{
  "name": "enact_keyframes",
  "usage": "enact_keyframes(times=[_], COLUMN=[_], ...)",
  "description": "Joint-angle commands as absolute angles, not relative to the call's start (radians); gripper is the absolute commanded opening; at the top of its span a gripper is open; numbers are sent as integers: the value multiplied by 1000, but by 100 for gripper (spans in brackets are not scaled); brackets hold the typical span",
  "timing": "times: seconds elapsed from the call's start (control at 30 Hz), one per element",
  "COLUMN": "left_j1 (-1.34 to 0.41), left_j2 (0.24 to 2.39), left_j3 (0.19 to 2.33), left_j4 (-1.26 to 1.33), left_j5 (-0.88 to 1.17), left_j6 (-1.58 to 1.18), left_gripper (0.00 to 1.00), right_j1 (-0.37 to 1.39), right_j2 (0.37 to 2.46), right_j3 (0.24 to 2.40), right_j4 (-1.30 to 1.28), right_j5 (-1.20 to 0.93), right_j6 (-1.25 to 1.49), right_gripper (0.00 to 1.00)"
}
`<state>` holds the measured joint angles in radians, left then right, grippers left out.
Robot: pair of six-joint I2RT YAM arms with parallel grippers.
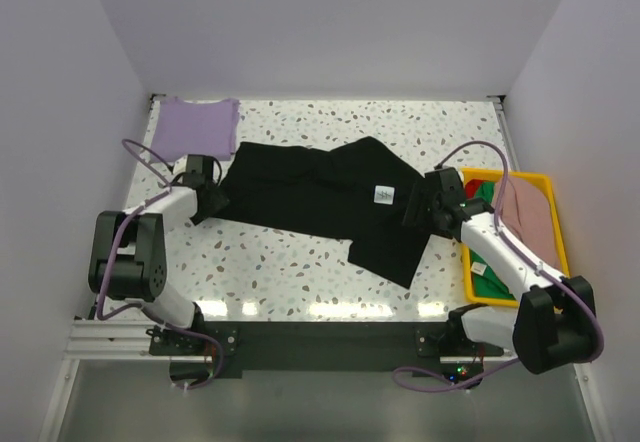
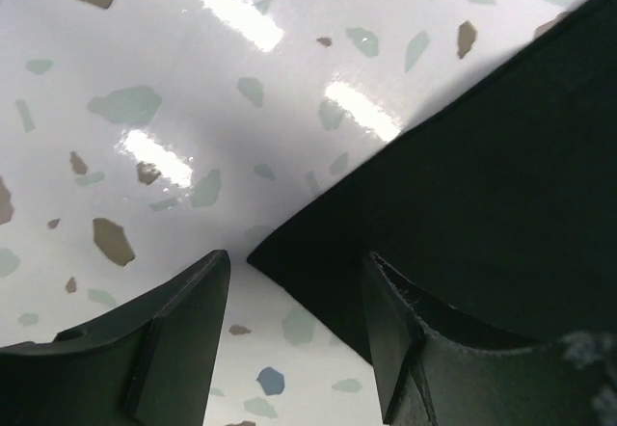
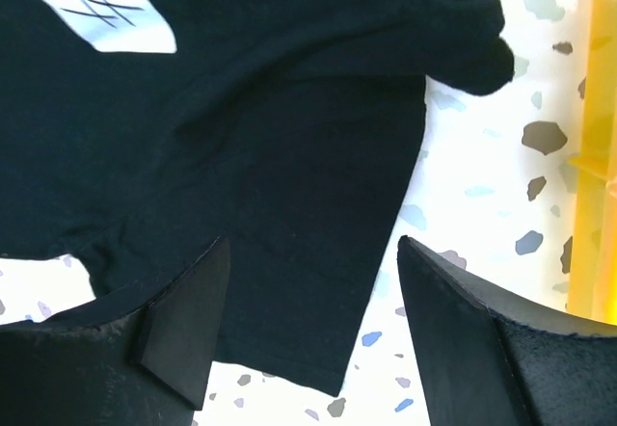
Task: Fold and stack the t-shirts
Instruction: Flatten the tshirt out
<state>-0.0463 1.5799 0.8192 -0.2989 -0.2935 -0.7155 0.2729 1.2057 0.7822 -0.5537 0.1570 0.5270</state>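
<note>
A black t-shirt (image 1: 320,197) lies spread across the middle of the speckled worktop (image 1: 280,272), stretched from left to right with its lower right part hanging toward the near edge. A small white label (image 1: 382,195) shows on its right half. The left gripper (image 1: 208,202) sits low at the shirt's left edge. In the left wrist view its jaws stand apart, and a pointed corner of the black cloth (image 2: 482,175) lies flat on the worktop and reaches into the gap between the two dark fingers (image 2: 183,330) without being pinched. The right gripper (image 1: 418,210) hovers at the shirt's right side, just beside the yellow bin (image 1: 510,175). In the right wrist view its jaws are also apart, one finger (image 3: 183,330) over the cloth and the other over bare worktop, with a straight hem of the black t-shirt (image 3: 289,156) running down between them. The same white label (image 3: 106,7) with dark marks sits at the upper left of that view, and the bin's yellow wall (image 3: 593,156) lines the right edge. A lavender t-shirt (image 1: 197,125) lies folded in the far left corner of the worktop, apart from the black one, though their near corners come close. Inside the bin sit a pink cloth (image 1: 530,212) along its right side and a green cloth (image 1: 490,282) at its near end, partly hidden by the right arm.
</note>
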Motion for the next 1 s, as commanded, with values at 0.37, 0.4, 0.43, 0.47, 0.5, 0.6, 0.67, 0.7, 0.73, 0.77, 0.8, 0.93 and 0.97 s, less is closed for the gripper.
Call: enact_keyframes(times=[0.37, 0.4, 0.43, 0.47, 0.5, 0.6, 0.67, 0.7, 0.73, 0.77, 0.8, 0.93, 0.97], left_j1=[-38, -37, -34, -31, -19, 0, 31, 41, 44, 49, 54, 58, 58], left_j2=[1629, 1617, 1611, 1592, 1582, 1540, 1516, 1508, 1502, 1490, 1483, 1468, 1463], left_j3=[876, 879, 882, 882, 881, 861, 847, 841, 836, 835, 831, 825, 822], left_j4=[-227, -235, -238, -245, -250, -252, -253, -253, -255, -256, -255, -252, -249], left_j5=[-290, -290, -290, -287, -282, -259, -239, -235, -229, -226, -222, -198, -190], left_j6=[-723, -715, -712, -709, -707, -700, -692, -689, -687, -683, -681, -678, -678], left_gripper=[11, 8, 1, 0, 0, 0, 0, 0, 0, 0, 0, 0, 0], right_j1=[268, 270, 268, 270, 268, 268, 268, 268, 268, 268, 268, 271, 270], right_j2=[1333, 1344, 1367, 1377, 1387, 1433, 1462, 1469, 1474, 1482, 1482, 1511, 1516], right_j3=[762, 761, 761, 762, 764, 770, 775, 776, 781, 788, 792, 808, 807], right_j4=[-454, -448, -437, -433, -427, -394, -374, -371, -364, -364, -362, -341, -334], right_j5=[256, 262, 273, 279, 282, 278, 281, 287, 290, 299, 304, 287, 275], right_j6=[568, 571, 577, 581, 587, 603, 615, 621, 624, 626, 630, 635, 637], right_gripper=[74, 74, 74, 74, 74, 73, 73, 73, 73, 73, 73, 71, 71])
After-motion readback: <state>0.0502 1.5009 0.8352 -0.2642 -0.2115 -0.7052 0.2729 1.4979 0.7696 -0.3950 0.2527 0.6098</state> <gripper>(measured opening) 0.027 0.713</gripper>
